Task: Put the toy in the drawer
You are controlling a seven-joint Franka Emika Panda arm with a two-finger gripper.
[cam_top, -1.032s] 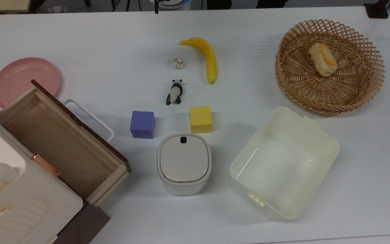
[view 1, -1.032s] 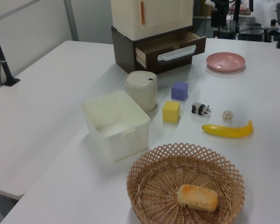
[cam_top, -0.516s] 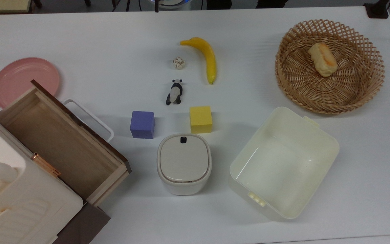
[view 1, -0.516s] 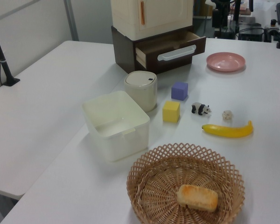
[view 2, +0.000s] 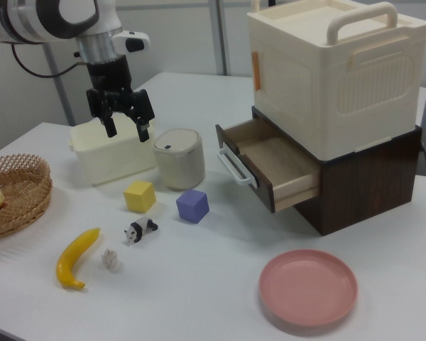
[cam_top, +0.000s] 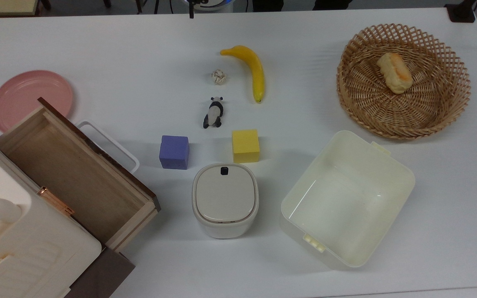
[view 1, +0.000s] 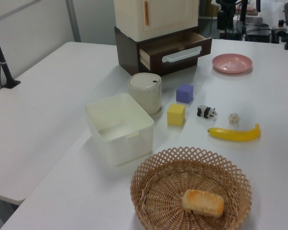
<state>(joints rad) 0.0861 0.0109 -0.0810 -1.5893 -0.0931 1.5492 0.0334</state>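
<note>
While nothing on the table had shifted, the black two-finger gripper (view 2: pixel 124 119) hung spread and empty in the right view's upper left; the small black-and-white panda toy (cam_top: pixel 214 112) lay mid-frame, the open wooden drawer (cam_top: pixel 73 174) waiting.

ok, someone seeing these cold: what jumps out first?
Probably the open wooden drawer jutting from the cream cabinet, at the right view's right. Then the gripper, open, hanging high and well away from the cream tub, and the small panda toy between the banana and the purple cube.
</note>
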